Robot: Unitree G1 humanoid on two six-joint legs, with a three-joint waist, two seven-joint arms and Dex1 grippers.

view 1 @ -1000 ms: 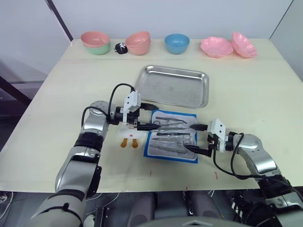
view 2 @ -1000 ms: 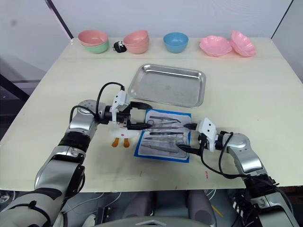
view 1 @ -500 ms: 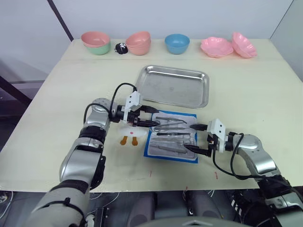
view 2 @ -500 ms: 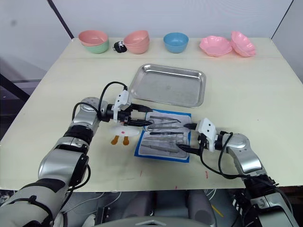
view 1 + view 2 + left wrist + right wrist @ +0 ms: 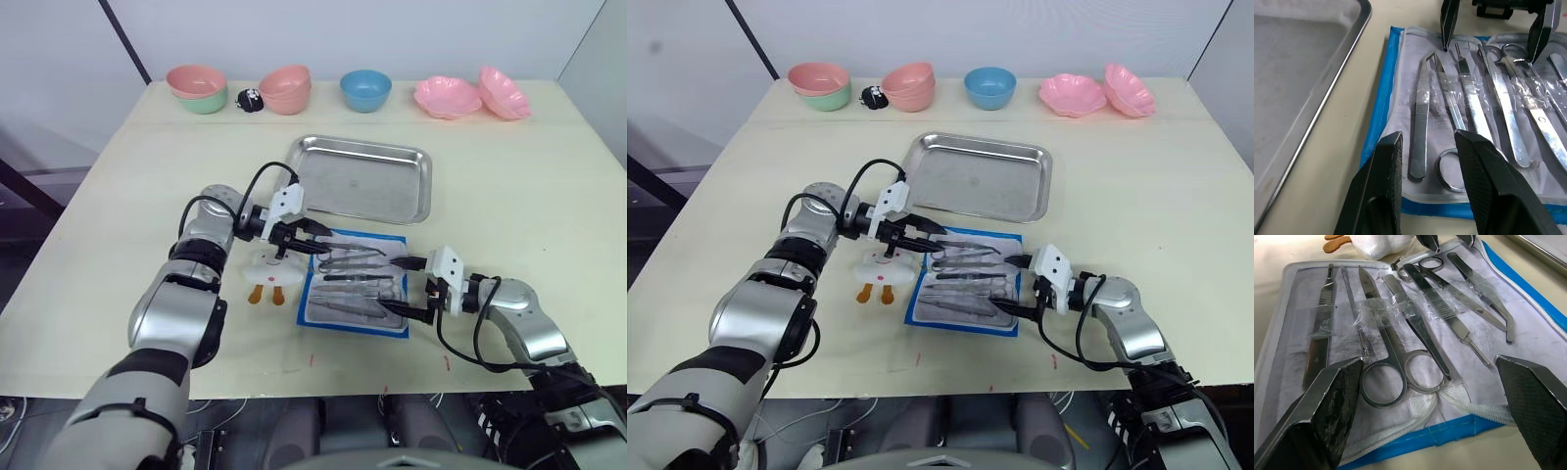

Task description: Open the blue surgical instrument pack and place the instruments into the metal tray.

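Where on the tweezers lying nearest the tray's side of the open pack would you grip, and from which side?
Probably across the ridged handle of the tweezers, coming from above. They lie flat on the lining of the pack, so only their narrow edges offer a pinch. The left gripper already has its open fingers either side of that end.

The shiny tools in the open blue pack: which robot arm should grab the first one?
Probably the left. The left gripper is open right over the instruments at the pack's tray-side end, closest to the metal tray. The right gripper waits wide open at the far edge.
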